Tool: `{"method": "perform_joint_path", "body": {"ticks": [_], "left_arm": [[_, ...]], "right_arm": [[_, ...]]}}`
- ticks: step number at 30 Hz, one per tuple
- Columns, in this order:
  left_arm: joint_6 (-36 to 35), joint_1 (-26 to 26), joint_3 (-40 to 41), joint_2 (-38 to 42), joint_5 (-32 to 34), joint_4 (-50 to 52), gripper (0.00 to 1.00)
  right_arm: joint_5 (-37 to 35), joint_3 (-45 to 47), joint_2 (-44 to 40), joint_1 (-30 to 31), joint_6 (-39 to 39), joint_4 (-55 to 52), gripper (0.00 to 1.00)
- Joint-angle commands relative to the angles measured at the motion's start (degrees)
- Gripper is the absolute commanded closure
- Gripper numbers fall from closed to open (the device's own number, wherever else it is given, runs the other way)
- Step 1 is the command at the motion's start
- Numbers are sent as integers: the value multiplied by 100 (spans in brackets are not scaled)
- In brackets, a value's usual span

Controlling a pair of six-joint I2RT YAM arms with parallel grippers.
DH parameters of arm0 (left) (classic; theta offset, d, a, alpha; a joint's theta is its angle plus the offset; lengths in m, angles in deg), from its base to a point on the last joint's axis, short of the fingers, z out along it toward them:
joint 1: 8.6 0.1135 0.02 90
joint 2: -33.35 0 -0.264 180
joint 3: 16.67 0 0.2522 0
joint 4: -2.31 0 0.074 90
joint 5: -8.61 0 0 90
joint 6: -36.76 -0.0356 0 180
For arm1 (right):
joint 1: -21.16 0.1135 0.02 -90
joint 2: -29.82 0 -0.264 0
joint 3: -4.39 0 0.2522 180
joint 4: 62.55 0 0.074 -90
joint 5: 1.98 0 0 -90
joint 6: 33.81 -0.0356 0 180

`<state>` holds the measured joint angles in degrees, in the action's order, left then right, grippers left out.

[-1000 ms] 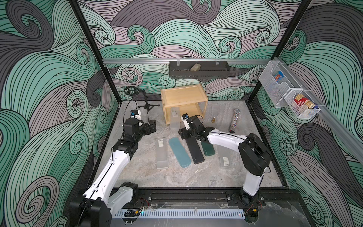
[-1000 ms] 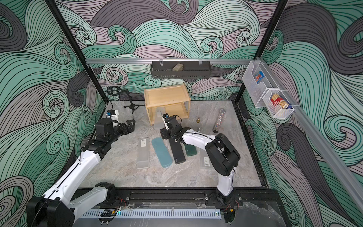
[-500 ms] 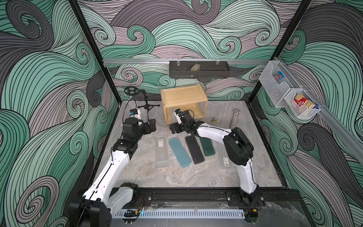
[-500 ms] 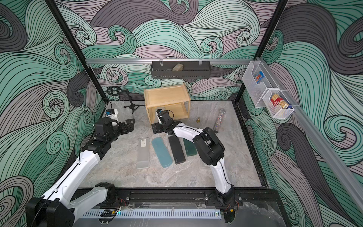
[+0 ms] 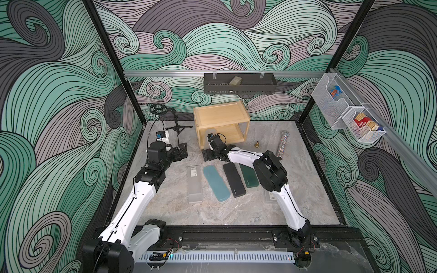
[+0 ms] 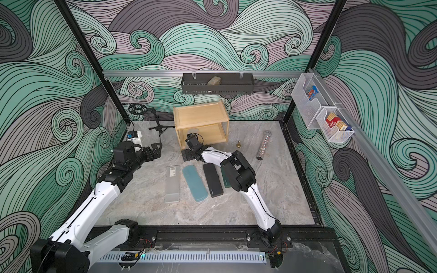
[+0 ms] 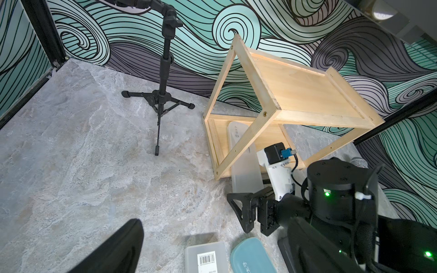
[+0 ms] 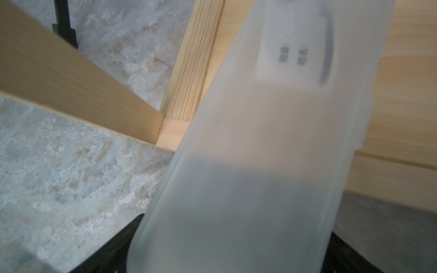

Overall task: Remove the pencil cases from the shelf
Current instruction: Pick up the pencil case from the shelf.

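Observation:
The wooden shelf point(image 5: 221, 113) point(image 6: 199, 114) point(image 7: 295, 89) stands at the back of the table. One frosted pencil case point(image 7: 238, 151) point(image 8: 260, 141) lies on its lower tier and sticks out over the front rim. My right gripper point(image 5: 214, 154) point(image 6: 191, 153) is open and low at that protruding end, with a black finger point(image 8: 113, 248) on either side of the case. On the table lie a frosted case point(image 5: 195, 184), a teal-blue one point(image 5: 216, 183), a black one point(image 5: 233, 179) and a dark green one point(image 5: 248, 176). Another frosted case point(image 5: 269, 196) is half hidden under the right arm. My left gripper point(image 5: 181, 152) point(image 7: 214, 222) hovers open and empty to the left.
A black tripod stand point(image 5: 176, 123) stands left of the shelf. A small brass piece point(image 5: 257, 143) and a glittery tube point(image 5: 282, 144) lie to its right. A black wall tray point(image 5: 238, 84) hangs at the back, and wire baskets point(image 5: 347, 113) hang on the right wall.
My right gripper left the row of cases on the table, opened, and moved back to the shelf front, where it now straddles the frosted case. The left arm has stayed put.

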<state>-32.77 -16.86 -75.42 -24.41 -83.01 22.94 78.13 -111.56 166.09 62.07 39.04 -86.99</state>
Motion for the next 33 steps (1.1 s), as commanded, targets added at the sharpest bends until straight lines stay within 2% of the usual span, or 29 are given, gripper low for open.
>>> {"method": "perform_joint_path", "body": {"ticks": [1,6,12,22,33], "left_arm": [[-97,52,-61,62,-56,62,1],[-93,73,-46,54,-118,38,2],[-89,87,-45,65,-120,41,1],[-95,122,-27,95,-139,42,1],[-79,140,-27,122,-127,25,1]], "right_arm": [[-226,-155,80,14,-77,-138,0],[-254,-202,145,14,-154,-142,5],[-213,-176,164,14,-156,-142,20],[-111,466,-483,18,-149,-140,22],[256,1720,-2052,19,-35,-140,22]]}}
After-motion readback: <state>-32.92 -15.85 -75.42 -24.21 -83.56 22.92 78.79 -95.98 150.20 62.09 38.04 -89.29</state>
